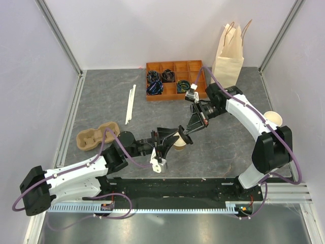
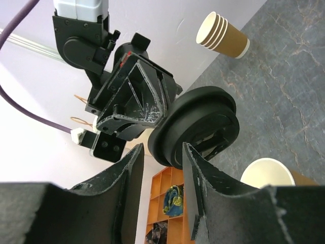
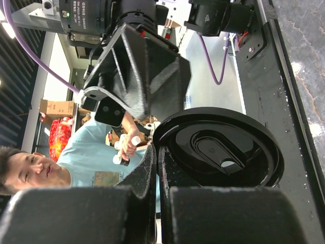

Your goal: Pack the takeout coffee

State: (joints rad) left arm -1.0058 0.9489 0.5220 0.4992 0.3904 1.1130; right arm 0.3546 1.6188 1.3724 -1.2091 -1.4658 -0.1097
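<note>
No lidded takeout coffee is in view. My right gripper is shut on the rim of a round black lid and holds it on edge above mid-table. A lidless tan paper cup stands on the table well below the lid. My left gripper faces the lid with a gap between its fingers. The lid's rim sits at its fingertips, and I cannot tell whether they touch. The cup lies outside the left gripper's jaws, to their right in the left wrist view.
A paper bag stands at the back right. An orange compartment tray sits at the back centre. A brown pulp cup carrier lies at left. White wrapped sticks lie mid-left. Stacked cups lie by the right arm.
</note>
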